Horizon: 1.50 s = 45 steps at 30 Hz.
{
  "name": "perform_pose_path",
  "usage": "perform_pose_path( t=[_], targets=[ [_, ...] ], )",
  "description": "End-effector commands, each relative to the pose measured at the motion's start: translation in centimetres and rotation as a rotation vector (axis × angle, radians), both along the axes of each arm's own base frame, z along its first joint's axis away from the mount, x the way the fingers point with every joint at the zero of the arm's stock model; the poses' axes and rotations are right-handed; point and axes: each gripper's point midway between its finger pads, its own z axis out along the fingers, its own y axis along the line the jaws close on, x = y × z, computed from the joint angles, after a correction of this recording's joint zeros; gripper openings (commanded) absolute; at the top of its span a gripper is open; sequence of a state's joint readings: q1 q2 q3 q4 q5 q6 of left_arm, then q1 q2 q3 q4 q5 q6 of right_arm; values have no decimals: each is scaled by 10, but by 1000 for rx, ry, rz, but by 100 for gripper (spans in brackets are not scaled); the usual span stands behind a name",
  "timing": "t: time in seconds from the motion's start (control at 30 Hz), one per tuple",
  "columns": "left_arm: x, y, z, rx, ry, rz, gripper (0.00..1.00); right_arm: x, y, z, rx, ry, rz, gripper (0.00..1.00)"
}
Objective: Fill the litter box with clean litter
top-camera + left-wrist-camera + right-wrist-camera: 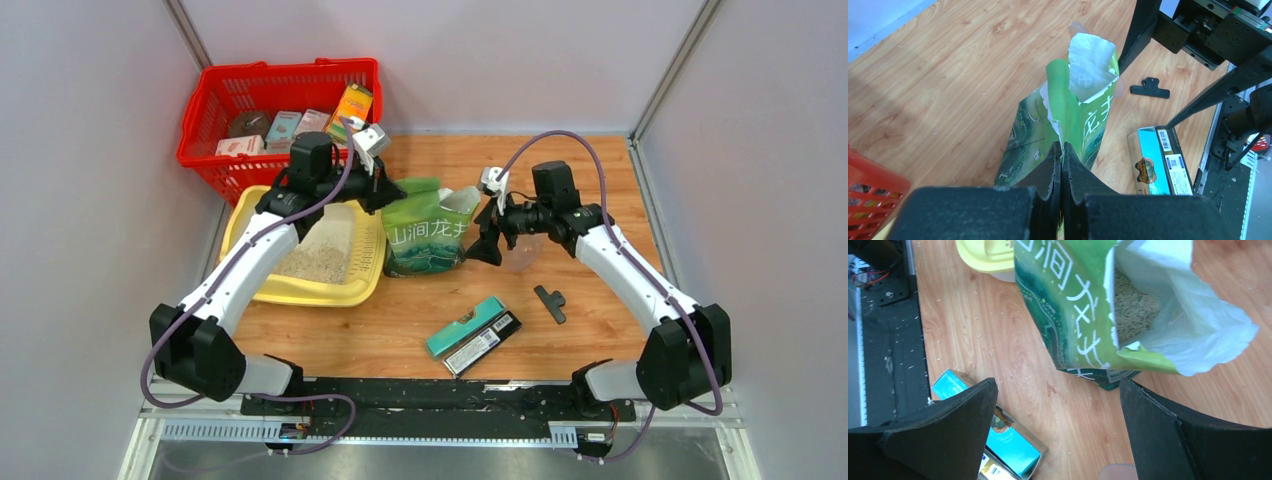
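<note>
Top view, tray: pale-yellow rectangular plastic litter box (310, 296) on the wooden worktop (600, 190), left of centre, under the left arm.
Top view, tray contents: beige granular clean litter (318, 258) heaped inside.
Top view, bag: green printed plastic bag (428, 235) upright just right of the litter box, mouth open.
Top view, basket: red mesh plastic basket (215, 110) behind the litter box, packed with small cartons.
Left wrist view, left end effector (1062, 150): clamped tight on the bag's top edge.
Right wrist view, right end effector (1058, 385): spread wide, holding nothing, near the bag.
Right wrist view, bag contents: more clean litter visible through the open mouth; stray grains scattered on the worktop.
Right wrist view, tray: yellow corner at the top edge, beside the bag.
</note>
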<state>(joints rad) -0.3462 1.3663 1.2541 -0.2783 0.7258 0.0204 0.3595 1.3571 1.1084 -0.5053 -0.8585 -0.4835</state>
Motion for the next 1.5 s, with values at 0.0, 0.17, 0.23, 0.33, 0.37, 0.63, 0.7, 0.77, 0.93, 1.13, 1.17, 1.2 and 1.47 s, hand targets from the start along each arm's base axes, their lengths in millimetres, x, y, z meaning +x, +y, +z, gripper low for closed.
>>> perform_pose_path(
  t=[0.0,0.17,0.23,0.33,0.37,0.63,0.7,0.77,0.93,1.13,1.17,1.2,1.47],
  targets=[
    [-8,6,35,-46,-96,10,0,25,4,13,27,-121,-47,95],
    [-9,7,33,-37,-102,6,0,48,-1,12,14,-90,-159,95],
    [-9,7,34,-37,-103,7,0,49,0,14,28,-75,-155,95],
    [-8,7,33,-34,-104,6,0,49,7,21,69,-88,-128,94],
    [-8,7,33,-34,-102,5,0,47,11,22,73,-91,-114,94],
    [-7,6,31,-35,-94,9,0,37,28,23,94,-83,-30,90],
    [-7,6,31,-35,-93,8,0,34,32,22,98,-76,-14,89],
    [-7,6,31,-35,-93,8,0,34,36,23,105,-77,-4,87],
    [-8,6,30,-34,-87,7,0,38,43,31,139,-68,2,77],
    [-8,7,28,-26,-85,8,0,42,48,32,155,-67,4,67],
    [-8,7,29,-26,-88,9,0,41,48,33,158,-70,2,66],
    [-9,7,29,-25,-85,7,0,42,48,34,162,-78,-3,63],
    [-8,9,29,-8,-88,7,0,48,50,30,160,-99,-8,37]
  ],
)
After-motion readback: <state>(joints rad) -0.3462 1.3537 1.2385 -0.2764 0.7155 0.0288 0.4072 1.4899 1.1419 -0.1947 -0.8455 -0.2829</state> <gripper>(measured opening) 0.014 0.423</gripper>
